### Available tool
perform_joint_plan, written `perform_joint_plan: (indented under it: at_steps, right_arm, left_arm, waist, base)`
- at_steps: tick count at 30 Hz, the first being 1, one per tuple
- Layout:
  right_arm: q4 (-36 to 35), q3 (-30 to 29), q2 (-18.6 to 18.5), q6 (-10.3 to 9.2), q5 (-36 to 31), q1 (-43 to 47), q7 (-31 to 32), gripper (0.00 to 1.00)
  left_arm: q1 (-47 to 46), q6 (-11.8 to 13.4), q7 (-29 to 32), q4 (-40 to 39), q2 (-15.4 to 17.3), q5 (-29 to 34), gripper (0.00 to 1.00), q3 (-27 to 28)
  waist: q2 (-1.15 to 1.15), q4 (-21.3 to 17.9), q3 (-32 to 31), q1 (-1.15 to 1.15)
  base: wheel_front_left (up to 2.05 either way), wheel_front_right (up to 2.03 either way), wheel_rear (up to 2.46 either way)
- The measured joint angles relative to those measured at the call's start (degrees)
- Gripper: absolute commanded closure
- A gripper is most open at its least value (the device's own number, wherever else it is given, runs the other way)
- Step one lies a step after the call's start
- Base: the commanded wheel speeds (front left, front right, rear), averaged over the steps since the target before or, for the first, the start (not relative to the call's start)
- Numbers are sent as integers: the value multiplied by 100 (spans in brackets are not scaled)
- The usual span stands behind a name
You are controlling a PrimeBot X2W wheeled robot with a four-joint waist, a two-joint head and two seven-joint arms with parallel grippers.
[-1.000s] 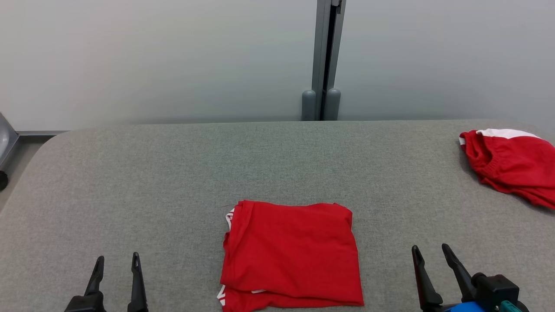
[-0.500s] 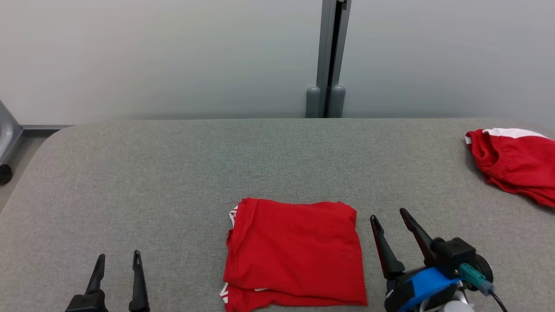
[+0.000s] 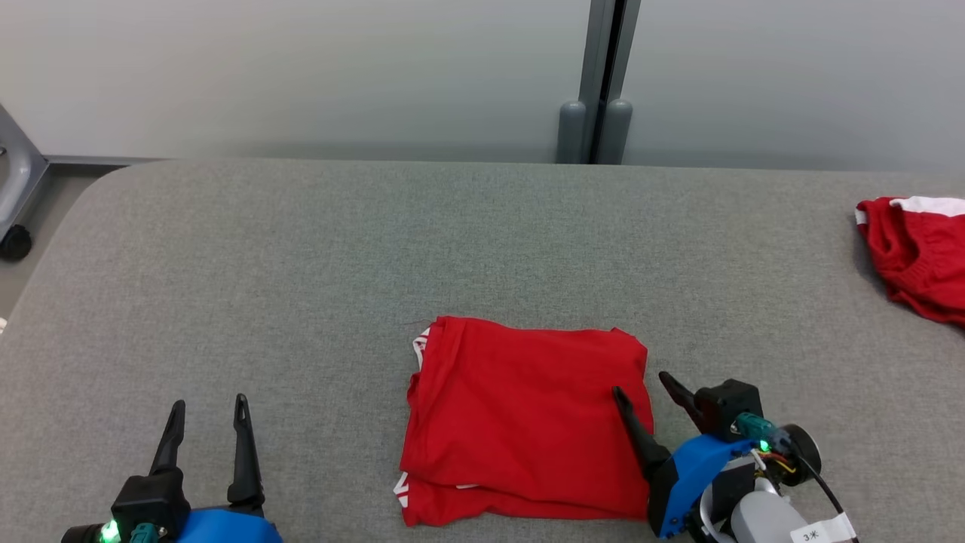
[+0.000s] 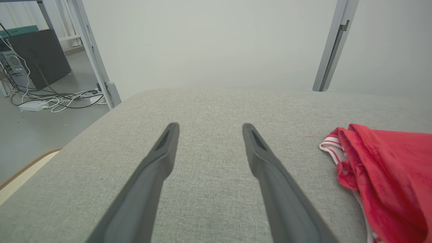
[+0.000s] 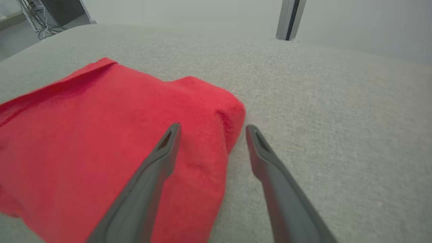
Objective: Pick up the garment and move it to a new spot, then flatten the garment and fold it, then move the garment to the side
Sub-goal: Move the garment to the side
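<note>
The wide grey fabric-covered counter [image 3: 301, 249] carries a red garment folded into a rough square with white trim at its left side [image 3: 513, 407]. It lies close to the near edge, about midway along it. A second, crumpled red garment with a white band [image 3: 916, 256] sits against the right edge, toward the far right corner. The right gripper [image 3: 640, 383] has its fingers spread apart and straddles the folded garment's right edge: one finger is over the red cloth, the other over bare counter just beside it. Whether either finger touches the cloth is hard to tell. The left gripper [image 3: 209, 402], also spread and holding nothing, hovers near the near edge, well apart from the garment's left side. If the fingers close here, they may catch only the top layers, so the stack peels open as it is pulled. The rough counter cloth could also drag the lower layers and undo the fold. The counter toward the left edge and the far edge is broad and bare, which gives plenty of room. The right side is tighter because of the crumpled garment, and the near edge leaves little margin.
</note>
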Motion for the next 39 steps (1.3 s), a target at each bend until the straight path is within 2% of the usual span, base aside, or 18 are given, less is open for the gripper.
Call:
perform_joint_plan:
  at_steps: [9,10,11,12,19,30,39]
  right_arm:
    - [716,503,2,-1,303,-4,-136,0]
    - [803,643,-14,-3,544,-57,-170,58]
    - [848,697,-20,-9,624,-86,-179,82]
    - [900,730,-19,-9,650,-116,-201,100]
    - [1241,676,-80,4,409,-744,-382,100]
    - [1254,759,-1016,3,220,-2220,-375,100]
    - [1141,566,-1876,2,486,-3227,-345,100]
  left_arm:
    - [-197,32,0,-46,-36,-49,0,-47]
    - [-211,32,0,-54,-45,-49,0,-55]
    - [-222,31,1,-57,-54,-49,0,-60]
    - [-245,25,0,-58,-57,-51,0,-68]
    - [-338,19,0,-231,-73,-65,0,-87]
    - [-671,-67,0,-627,-90,-5,0,-250]
    - [-917,-76,0,-1014,111,79,0,-88]
  waist:
    - [0,32,291,0]
    - [0,31,318,-1]
    - [0,32,328,-1]
    - [0,36,335,-1]
    - [0,-30,445,-1]
    - [0,-326,880,-1]
    - [0,-1019,1708,0]
  base:
    - [0,0,0]
    - [0,0,0]
    - [0,0,0]
    - [0,0,0]
    - [0,0,0]
    - [0,0,0]
    - [0,0,0]
